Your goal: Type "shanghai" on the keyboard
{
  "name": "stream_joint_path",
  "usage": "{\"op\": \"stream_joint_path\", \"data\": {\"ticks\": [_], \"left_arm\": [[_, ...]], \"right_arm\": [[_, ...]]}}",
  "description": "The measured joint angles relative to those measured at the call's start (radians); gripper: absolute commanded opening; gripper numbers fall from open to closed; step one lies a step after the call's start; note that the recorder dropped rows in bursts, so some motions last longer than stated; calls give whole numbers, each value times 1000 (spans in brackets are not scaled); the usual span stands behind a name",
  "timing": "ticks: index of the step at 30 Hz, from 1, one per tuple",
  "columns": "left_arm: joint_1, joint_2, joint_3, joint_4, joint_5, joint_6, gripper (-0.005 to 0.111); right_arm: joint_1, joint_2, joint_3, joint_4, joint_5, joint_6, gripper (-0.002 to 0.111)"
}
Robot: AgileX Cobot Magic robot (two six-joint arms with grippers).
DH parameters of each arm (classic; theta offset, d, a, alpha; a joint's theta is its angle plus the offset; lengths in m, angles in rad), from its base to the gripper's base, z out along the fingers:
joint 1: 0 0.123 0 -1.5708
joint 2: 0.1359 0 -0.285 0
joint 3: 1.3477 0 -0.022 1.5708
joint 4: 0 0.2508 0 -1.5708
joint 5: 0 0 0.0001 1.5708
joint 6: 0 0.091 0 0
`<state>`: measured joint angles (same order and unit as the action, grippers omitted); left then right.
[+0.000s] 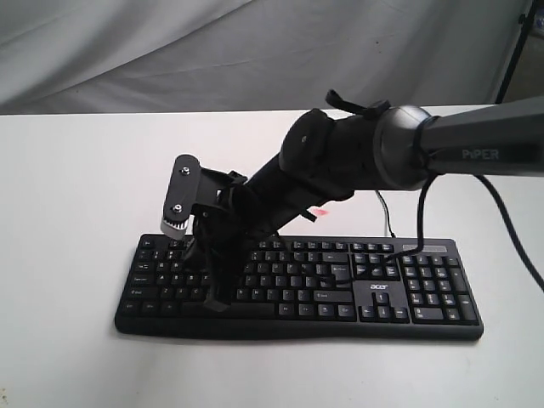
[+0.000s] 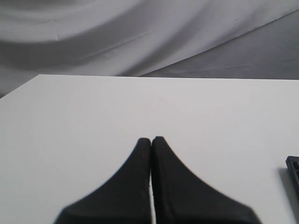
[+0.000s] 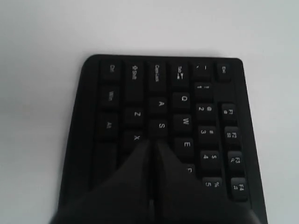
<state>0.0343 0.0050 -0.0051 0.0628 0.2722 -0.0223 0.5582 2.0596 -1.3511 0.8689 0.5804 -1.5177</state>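
Observation:
The black keyboard lies across the white table, with its acer logo to the right of the middle. My right arm reaches over it from the right to its left half. My right gripper is shut and points down onto the letter keys. In the right wrist view the right gripper has its tips at the near edge of the S key, beside the X key; I cannot tell whether they press it. My left gripper is shut and empty over bare table, with a corner of the keyboard off to one side.
The keyboard's thin black cable runs back from its rear edge under the right arm. A grey cloth backdrop hangs behind the white table. A dark stand leg stands at the far right corner.

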Motion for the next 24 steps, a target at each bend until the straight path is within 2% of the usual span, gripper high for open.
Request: {"op": "stream_joint_path", "data": {"ticks": [24], "left_arm": [[0, 0, 0, 0, 0, 0, 1]], "right_arm": [[-87, -60, 127, 52, 82, -87, 0]]}}
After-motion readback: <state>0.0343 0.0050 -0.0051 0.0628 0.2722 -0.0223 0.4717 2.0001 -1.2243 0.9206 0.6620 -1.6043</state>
